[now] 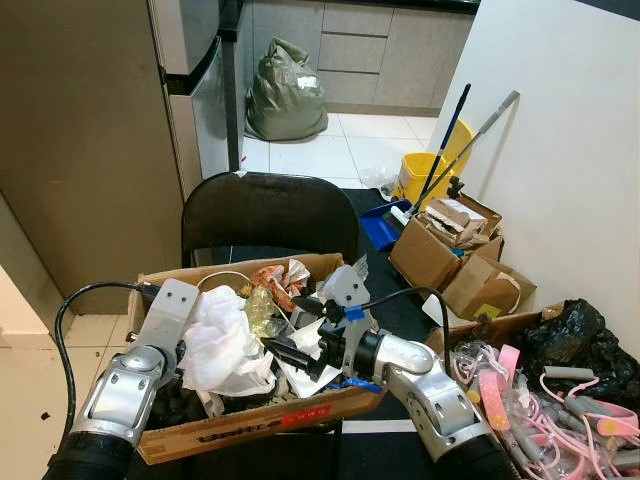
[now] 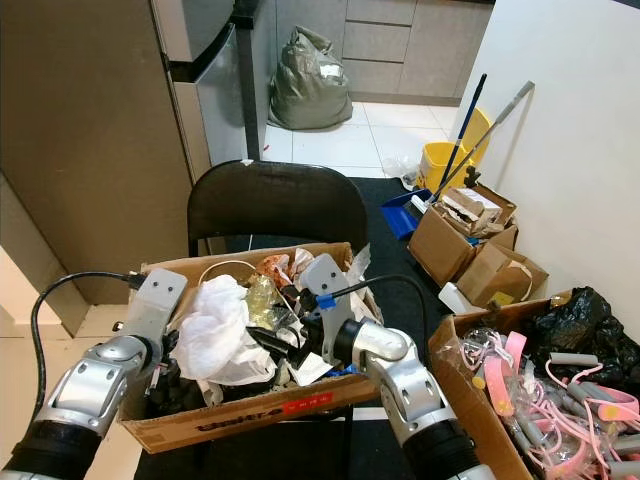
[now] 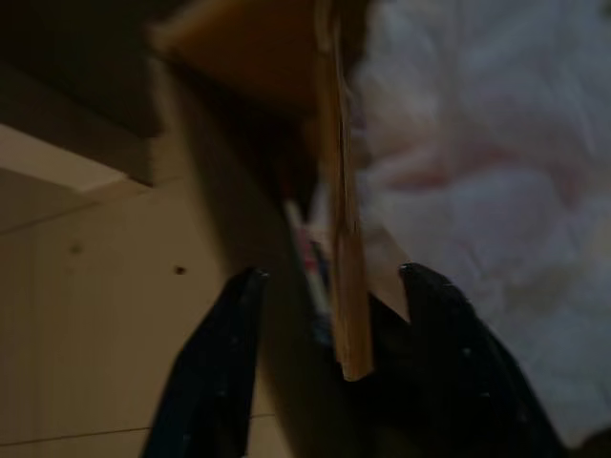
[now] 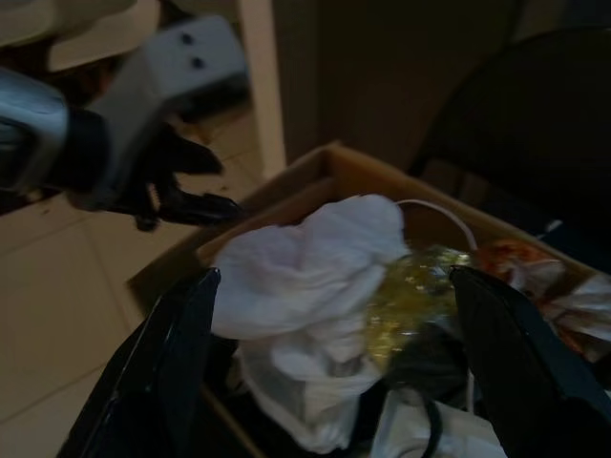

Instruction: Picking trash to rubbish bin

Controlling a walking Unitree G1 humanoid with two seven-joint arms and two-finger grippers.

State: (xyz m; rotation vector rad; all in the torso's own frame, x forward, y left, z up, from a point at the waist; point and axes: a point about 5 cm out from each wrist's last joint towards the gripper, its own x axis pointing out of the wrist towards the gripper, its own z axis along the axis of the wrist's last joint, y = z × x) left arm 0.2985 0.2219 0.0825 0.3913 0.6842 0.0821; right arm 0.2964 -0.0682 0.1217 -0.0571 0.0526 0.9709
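Head views bright and sharp; wrist views dim, blurred.

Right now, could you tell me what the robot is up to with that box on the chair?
The robot stands over a cardboard box full of trash that sits on a black chair. Its left pincer straddles the box's side wall, fingers open on either side of the cardboard. Its right pincer hovers open above the contents, aimed at a crumpled white plastic bag and a yellowish wrapper. Neither pincer holds any trash yet.
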